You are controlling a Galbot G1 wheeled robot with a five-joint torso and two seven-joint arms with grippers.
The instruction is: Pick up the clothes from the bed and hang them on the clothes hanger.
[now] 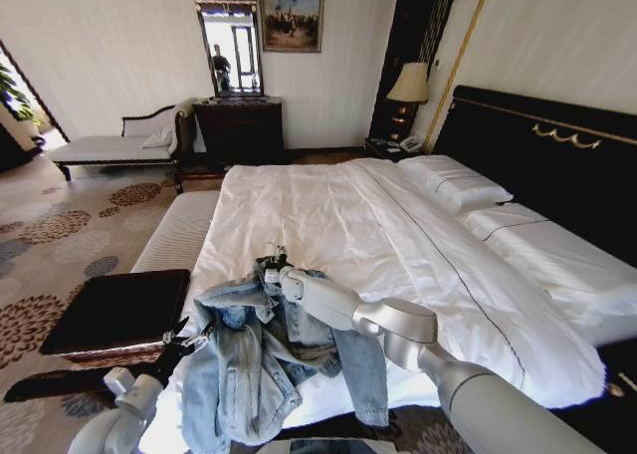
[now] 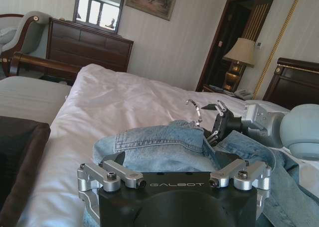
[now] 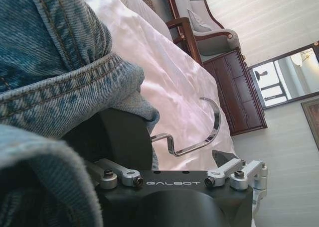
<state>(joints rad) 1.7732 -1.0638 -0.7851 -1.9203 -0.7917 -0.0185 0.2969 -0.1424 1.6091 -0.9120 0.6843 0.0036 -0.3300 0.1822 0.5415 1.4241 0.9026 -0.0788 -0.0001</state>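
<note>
One denim jacket (image 1: 261,359) draped at the edge of one bed (image 1: 338,225), right pincer (image 1: 271,263) open by one hanger (image 3: 192,132) at the collar, left pincer (image 1: 187,340) open by the jacket's side.

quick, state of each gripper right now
Left gripper: open by the denim jacket.
Right gripper: open by the clothes hanger, at its hook.

We see wide open sheet across the middle and far half of the bed (image 1: 328,215), with the pillows (image 1: 453,183) and black headboard (image 1: 557,155) closing off its far right side. At the near edge the denim jacket (image 1: 249,359) bunches over the mattress corner, wrapped around the right gripper (image 1: 272,267) and crowding the left gripper (image 1: 179,346). A dark bench (image 1: 114,310) just left of the bed narrows the way in from that side.
</note>
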